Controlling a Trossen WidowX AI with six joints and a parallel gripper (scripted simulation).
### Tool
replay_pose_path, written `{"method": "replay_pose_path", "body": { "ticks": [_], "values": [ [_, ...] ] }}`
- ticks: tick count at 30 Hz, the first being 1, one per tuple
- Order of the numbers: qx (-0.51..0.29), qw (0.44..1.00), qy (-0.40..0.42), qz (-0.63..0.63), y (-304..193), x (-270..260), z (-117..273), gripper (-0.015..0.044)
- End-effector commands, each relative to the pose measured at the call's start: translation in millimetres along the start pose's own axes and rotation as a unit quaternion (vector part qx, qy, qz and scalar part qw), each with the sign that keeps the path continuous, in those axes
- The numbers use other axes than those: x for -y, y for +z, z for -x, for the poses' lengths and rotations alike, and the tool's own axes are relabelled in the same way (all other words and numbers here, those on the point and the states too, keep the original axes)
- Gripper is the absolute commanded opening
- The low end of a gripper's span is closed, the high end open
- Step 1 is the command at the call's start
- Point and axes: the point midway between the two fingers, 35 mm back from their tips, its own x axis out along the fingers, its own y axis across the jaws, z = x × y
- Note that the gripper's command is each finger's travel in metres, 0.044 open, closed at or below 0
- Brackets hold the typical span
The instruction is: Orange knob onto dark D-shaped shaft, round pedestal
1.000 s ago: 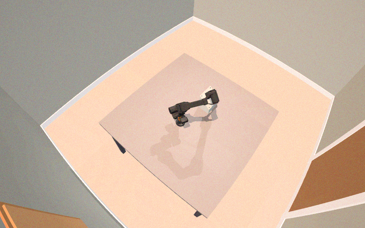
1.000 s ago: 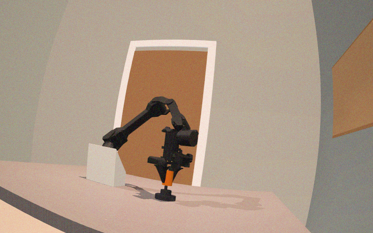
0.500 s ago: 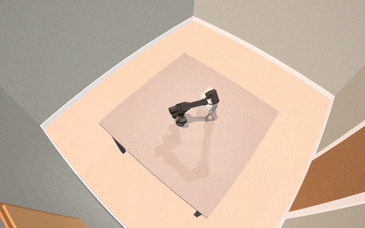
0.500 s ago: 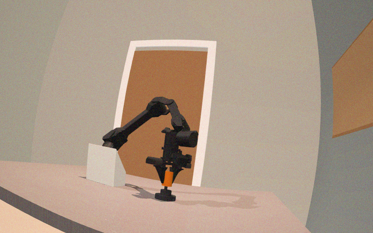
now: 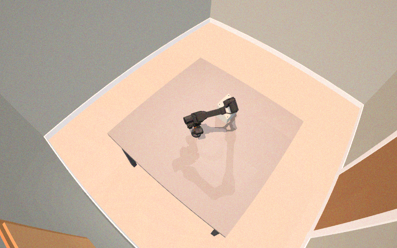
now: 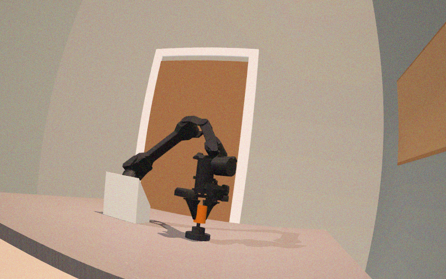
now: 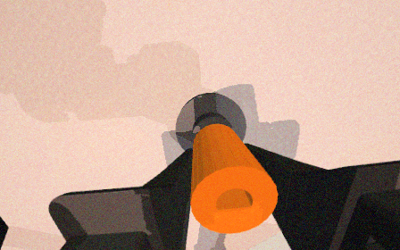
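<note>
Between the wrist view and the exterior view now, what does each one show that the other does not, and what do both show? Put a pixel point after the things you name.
Only the wrist view: the D-shaped hole (image 7: 234, 199) in the knob's top face.

Only the exterior view: the door (image 6: 200, 89), the white base block (image 6: 121, 197) as a whole, and a short piece of the shaft (image 6: 198, 225) below the knob.

Both: the orange knob (image 6: 201, 213) (image 7: 220, 152) between the fingers of the gripper (image 6: 200, 216) (image 7: 217, 151), and the dark round pedestal (image 6: 197, 236) (image 7: 205, 104).
</note>
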Motion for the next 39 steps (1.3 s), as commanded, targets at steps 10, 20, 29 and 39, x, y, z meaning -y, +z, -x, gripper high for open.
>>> {"method": "replay_pose_path", "body": {
  "ticks": [10, 20, 29, 39],
  "values": [
    [0.000, 0.999, 0.000, -0.041, 1.0, -0.8, 4.5, 0.0000],
    [0.000, 0.994, 0.000, -0.107, -0.1, -0.2, 0.2, 0.0000],
    [0.000, 0.994, 0.000, -0.107, 0.3, -0.3, -0.3, 0.0000],
    [0.000, 0.994, 0.000, -0.107, 0.8, -0.3, 1.9, 0.0000]
  ]
}}
